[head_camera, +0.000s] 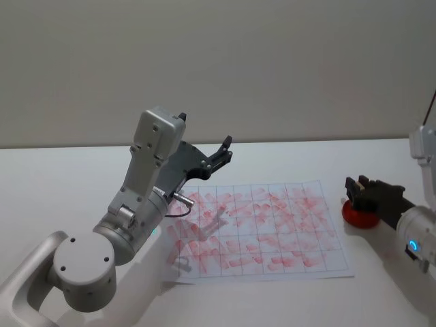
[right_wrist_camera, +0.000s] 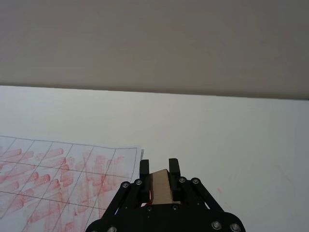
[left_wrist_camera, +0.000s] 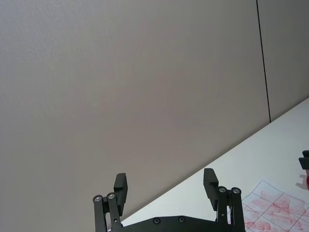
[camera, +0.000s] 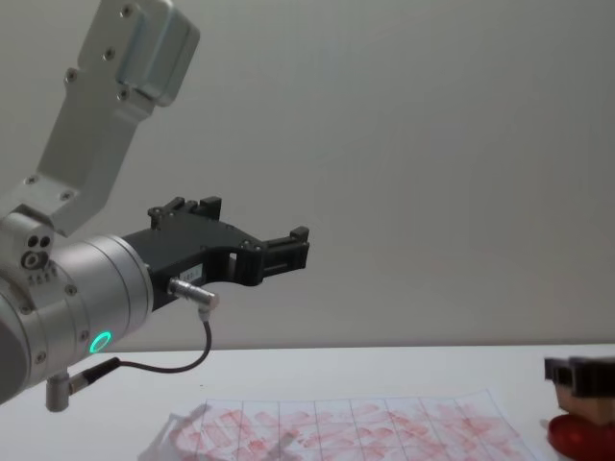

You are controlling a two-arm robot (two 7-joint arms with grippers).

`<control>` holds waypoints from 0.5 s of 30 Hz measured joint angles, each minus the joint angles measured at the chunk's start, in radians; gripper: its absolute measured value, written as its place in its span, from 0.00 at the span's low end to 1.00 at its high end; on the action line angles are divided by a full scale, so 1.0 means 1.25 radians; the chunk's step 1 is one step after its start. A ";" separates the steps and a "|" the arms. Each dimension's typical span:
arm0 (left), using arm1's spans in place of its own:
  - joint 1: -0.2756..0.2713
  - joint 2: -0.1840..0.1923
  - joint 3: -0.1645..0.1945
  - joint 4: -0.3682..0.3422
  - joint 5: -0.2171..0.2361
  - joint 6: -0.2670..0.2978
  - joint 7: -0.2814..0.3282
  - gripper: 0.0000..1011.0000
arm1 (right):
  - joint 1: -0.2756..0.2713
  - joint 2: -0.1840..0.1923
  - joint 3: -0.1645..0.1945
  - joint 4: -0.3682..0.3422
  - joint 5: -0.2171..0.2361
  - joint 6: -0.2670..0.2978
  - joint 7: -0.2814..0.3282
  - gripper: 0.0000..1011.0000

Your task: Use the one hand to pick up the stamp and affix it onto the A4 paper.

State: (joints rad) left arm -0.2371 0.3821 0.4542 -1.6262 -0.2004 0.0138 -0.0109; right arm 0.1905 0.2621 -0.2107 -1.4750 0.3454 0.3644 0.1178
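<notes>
L gripper [head_camera: 223, 148] parked high over A4 paper [head_camera: 272, 235] left edge, jaws apart. R gripper [head_camera: 357, 185] clamps stamp [right_wrist_camera: 161, 188] at ink pad [head_camera: 355, 218], just right of paper; skewed grip could smear 1 print

Left pincer [left_wrist_camera: 164, 179] agape, right pincer [right_wrist_camera: 159, 165] clenched.

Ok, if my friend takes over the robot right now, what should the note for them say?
Right gripper: shut on the wooden stamp, over the red ink pad, right of the paper.
Left gripper: open, raised above the table, idle.
A4 paper: flat on the table, grid already full of red prints.
Done: stamp picked up.
To do: carry it over the paper and press it down.
</notes>
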 joint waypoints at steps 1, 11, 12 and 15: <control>0.000 0.000 0.000 0.000 0.000 0.000 0.000 0.99 | 0.003 0.001 0.000 -0.001 -0.005 0.000 0.006 0.22; 0.000 0.000 0.000 0.000 0.000 0.000 0.000 0.99 | 0.058 0.008 0.001 0.001 -0.068 0.000 0.103 0.22; 0.000 0.000 0.000 0.000 0.000 0.000 0.000 0.99 | 0.068 0.007 0.000 0.005 -0.076 -0.002 0.120 0.22; 0.000 0.000 0.000 0.000 0.000 0.000 0.000 0.99 | 0.091 0.004 -0.002 0.017 -0.090 -0.008 0.156 0.22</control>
State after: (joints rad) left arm -0.2371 0.3821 0.4542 -1.6262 -0.2004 0.0138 -0.0110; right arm 0.3037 0.2676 -0.2134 -1.4541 0.2323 0.3543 0.3125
